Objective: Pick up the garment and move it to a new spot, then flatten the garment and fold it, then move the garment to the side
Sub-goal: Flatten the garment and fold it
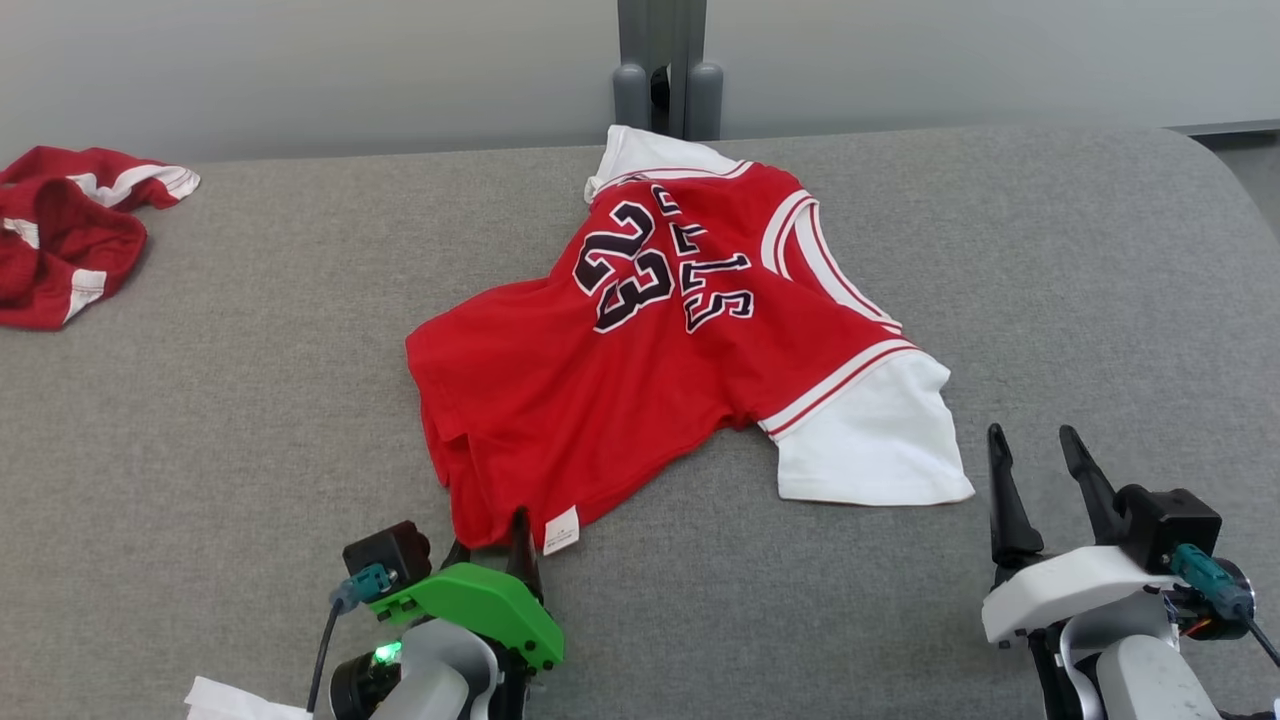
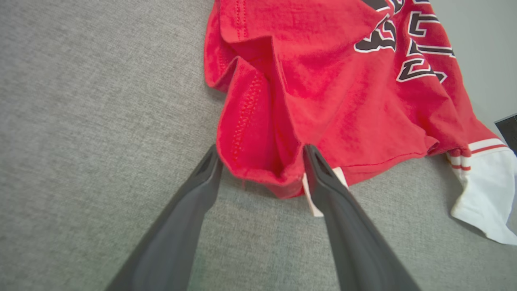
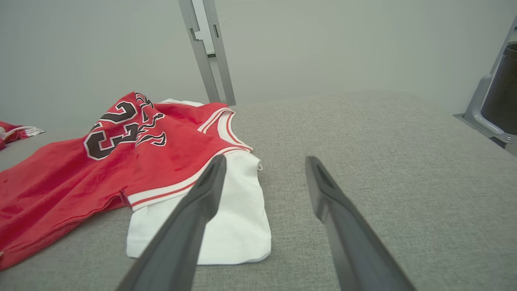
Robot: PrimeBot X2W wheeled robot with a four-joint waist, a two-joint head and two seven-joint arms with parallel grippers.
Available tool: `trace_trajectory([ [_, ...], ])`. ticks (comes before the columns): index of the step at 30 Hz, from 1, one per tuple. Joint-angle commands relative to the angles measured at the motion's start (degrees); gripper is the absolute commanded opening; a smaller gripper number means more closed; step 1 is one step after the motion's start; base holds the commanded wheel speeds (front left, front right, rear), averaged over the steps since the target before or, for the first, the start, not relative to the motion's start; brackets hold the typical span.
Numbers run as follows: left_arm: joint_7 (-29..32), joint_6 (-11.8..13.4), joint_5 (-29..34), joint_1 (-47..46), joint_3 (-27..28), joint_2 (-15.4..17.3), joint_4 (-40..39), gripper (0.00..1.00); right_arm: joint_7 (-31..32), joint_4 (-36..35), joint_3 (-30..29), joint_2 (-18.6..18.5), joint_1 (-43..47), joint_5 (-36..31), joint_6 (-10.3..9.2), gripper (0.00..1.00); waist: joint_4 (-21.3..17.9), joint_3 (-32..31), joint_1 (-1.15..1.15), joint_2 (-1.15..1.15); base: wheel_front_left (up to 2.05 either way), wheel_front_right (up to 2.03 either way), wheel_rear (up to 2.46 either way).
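1. The left pincer (image 2: 260, 150) is spread wide, its fingers straddling the bunched near hem of the red jersey (image 1: 640, 380); nothing is clamped.
2. The right pincer (image 1: 1032, 440) is equally wide and empty, at four o'clock of the jersey, beside its white sleeve (image 1: 870, 440).
3. There is one jersey, mid-counter (image 1: 200, 450), and one other garment (image 1: 60, 235), red-and-white, crumpled at ten o'clock.

This looks like a bare robot test lab. A table (image 1: 1050, 300) covered in grey felt stands against a blank pale wall (image 1: 300, 70). A metal upright (image 1: 662, 40) rises behind it.
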Motion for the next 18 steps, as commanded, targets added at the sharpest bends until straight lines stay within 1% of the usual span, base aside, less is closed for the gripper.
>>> trace_trajectory([
  [1,-0.6,0.1,-0.9,-1.0,-0.3,0.2,0.7,0.39,0.4,0.8,0.1,-0.1,-0.1,-0.8,-0.07,1.00,0.1,-0.1,0.00,0.00,0.00,0.00,0.00],
  [2,-0.8,-0.1,-1.1,-1.2,-0.5,0.2,1.2,0.18,0.8,1.4,0.0,-0.1,0.1,-1.2,-0.08,1.00,0.2,-0.1,0.00,0.00,0.00,0.00,0.00],
  [3,-1.2,-0.2,-1.1,-1.4,-0.7,0.2,1.7,0.00,1.3,2.2,-0.1,-0.1,0.4,-1.5,-0.08,1.00,0.4,-0.2,0.00,0.00,0.00,0.00,0.00],
  [8,-2.3,-0.8,0.4,-2.4,-1.4,0.2,3.3,0.00,3.5,6.9,-0.2,-0.1,-0.1,-3.4,-0.07,1.00,1.4,-0.1,0.00,0.00,0.00,0.00,0.00],
  [12,-2.8,-1.3,2.1,-2.9,-0.9,0.4,3.8,0.00,4.3,11.9,-0.7,-0.1,-3.1,-4.1,-0.08,1.00,2.4,0.4,0.00,0.00,0.00,0.00,0.00],
  [16,-3.1,-1.7,3.7,-3.2,-0.5,0.7,3.8,0.00,4.1,18.7,-1.4,-0.1,-7.0,-3.7,-0.08,1.00,3.4,1.0,0.00,0.00,0.00,0.00,0.00],
  [18,-3.0,-1.9,4.4,-3.2,-0.3,0.7,3.6,0.00,4.1,22.2,-1.7,-0.1,-8.9,-4.7,-0.08,1.00,4.0,1.2,0.00,0.00,0.00,0.00,0.00],
])
